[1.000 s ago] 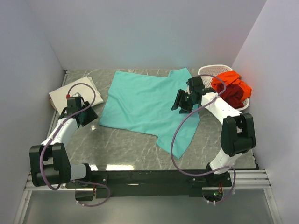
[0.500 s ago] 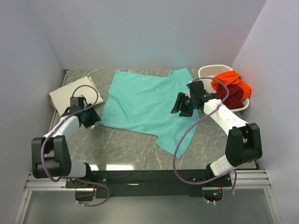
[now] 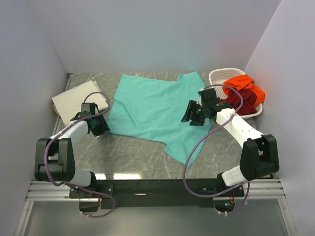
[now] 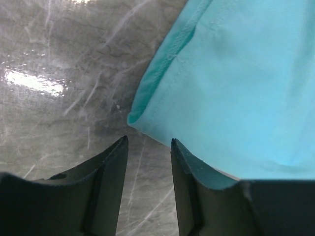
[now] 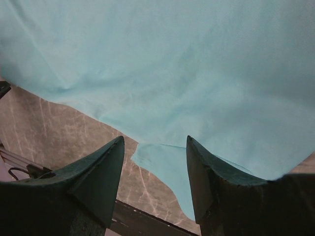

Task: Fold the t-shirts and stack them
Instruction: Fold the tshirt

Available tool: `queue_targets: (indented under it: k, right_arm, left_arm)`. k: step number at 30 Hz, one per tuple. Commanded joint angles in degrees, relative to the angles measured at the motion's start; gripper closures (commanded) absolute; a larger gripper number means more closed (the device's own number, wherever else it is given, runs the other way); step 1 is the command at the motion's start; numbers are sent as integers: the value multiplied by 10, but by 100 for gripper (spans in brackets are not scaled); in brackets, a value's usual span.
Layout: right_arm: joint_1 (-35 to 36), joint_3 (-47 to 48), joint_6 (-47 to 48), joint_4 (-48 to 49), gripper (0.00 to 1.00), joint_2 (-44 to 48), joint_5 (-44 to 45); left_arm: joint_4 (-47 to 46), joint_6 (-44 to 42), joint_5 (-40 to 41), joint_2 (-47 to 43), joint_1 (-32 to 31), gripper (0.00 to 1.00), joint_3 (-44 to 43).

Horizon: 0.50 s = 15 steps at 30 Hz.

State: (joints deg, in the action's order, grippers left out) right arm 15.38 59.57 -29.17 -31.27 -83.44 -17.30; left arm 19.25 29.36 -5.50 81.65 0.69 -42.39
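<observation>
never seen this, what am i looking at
Two robot arms are bolted to a grey marbled table. The wide picture looks down from above; the close-ups come from a camera on each wrist, where the dark wedges are the left fingers and right fingers. A teal t-shirt lies spread out, a folded cream t-shirt sits at the left, and a white plastic lattice basket holds an orange shirt and a dark red shirt. Both pairs are open, the left at the teal shirt's corner, the right over its edge; nothing is held.
</observation>
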Motion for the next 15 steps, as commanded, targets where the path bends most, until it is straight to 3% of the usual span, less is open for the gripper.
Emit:
queue_targets:
  k: [1,9,15]
  right_arm:
    - [4,-4,-7,16,40,30,0]
    - [3,-32,-5,23,40,56,-5]
    - [4,-15,12,2,40,54,2]
  left_arm:
    - [3,-4,16,12,-1,54,-23]
    - [7,-4,31,33,-2,58,-27]
    - [-2,0,15,40,-2,69,-25]
